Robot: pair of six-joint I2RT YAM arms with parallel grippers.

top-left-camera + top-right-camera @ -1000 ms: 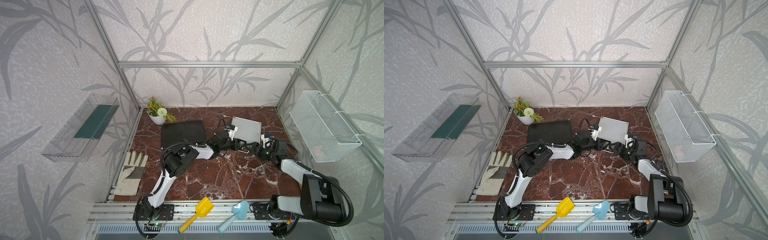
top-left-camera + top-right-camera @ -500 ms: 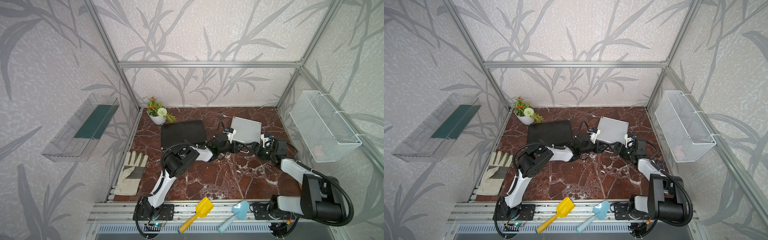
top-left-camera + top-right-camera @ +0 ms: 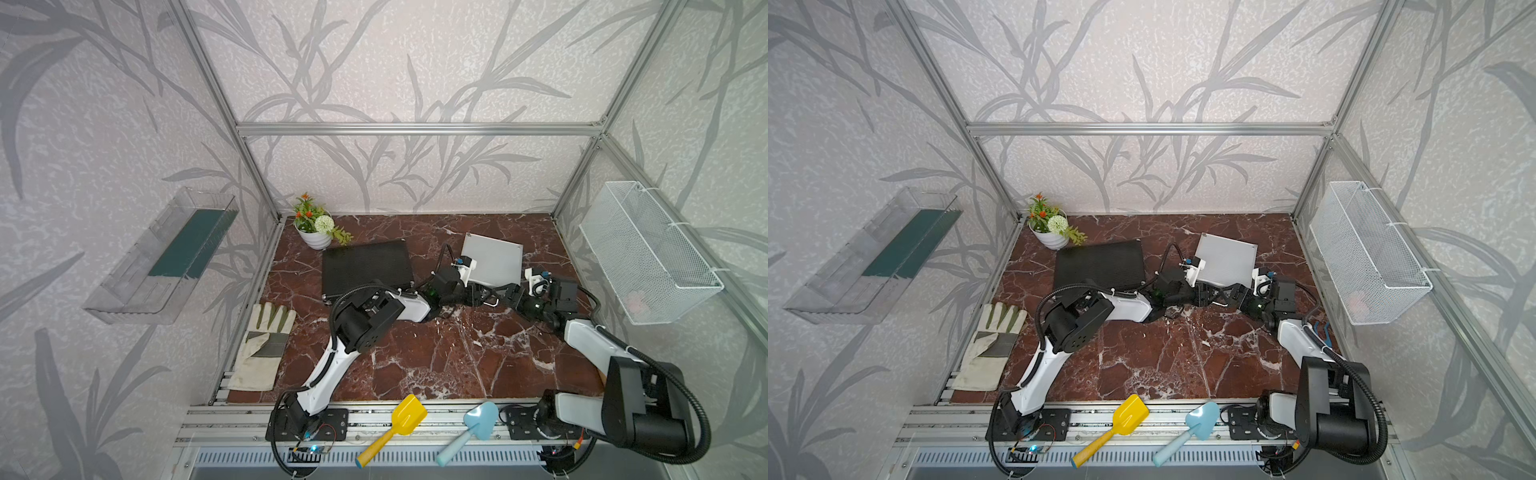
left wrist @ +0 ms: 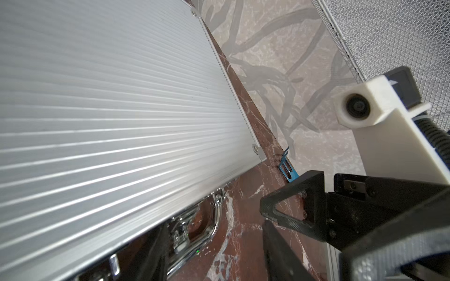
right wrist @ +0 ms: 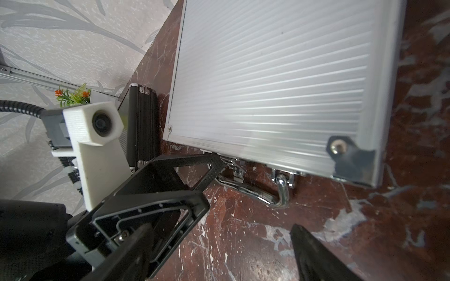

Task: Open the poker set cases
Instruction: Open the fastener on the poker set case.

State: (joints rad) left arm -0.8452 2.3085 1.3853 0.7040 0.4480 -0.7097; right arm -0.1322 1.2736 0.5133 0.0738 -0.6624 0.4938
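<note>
Silver case (image 3: 492, 262) latch edge faces counter front: left end effector (image 5: 211, 183), half open, empty, tip at a latch (image 5: 237, 170); right end effector (image 3: 508, 296), wide open, empty, just beside handle (image 5: 255, 193).

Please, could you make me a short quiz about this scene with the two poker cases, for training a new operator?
1. True or false: the lid of the silver ribbed aluminium case stands upright, showing the inside.
2. Fill in: the flat black ribbed case lies on the ___ arm's side of the silver case.
3. The left hand and the right hand both reach toward the front edge of which case? A. the black ribbed case B. the silver case C. neither
Key: 1 false; 2 left; 3 B.
</note>
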